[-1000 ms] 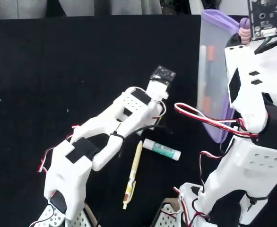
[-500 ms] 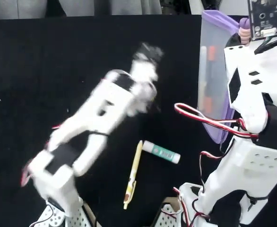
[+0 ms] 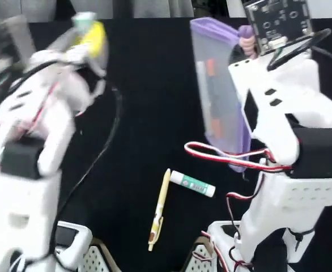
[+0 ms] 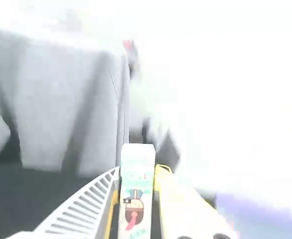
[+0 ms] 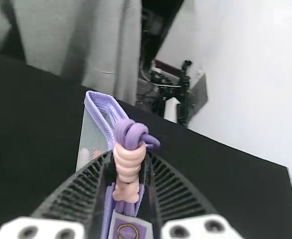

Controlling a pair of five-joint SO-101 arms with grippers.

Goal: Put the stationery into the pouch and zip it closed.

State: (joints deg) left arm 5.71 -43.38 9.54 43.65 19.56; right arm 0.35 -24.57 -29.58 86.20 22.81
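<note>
Black cloth covers the table (image 3: 143,113). At the upper left of the high view, the left gripper (image 3: 89,31) (image 4: 136,199) is raised off the surface, its jaws narrowed onto a small white-and-teal block (image 3: 84,21) (image 4: 137,189). Lower centre, a yellow pen (image 3: 158,209) and a white glue stick with a green label (image 3: 192,183) lie just beside each other. Upper right, a translucent pouch with purple edging (image 3: 214,96) (image 5: 93,129) hangs above the table, with items inside it. The right gripper (image 3: 246,42) (image 5: 128,164) is clamped on its knotted purple-and-pink pull cord (image 3: 245,37) (image 5: 128,144).

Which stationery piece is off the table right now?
The white-and-teal piece, clamped in the left tool and held up above the table. The yellow pen and the green-labelled white tube lie flat on it, between the arm bases.
</note>
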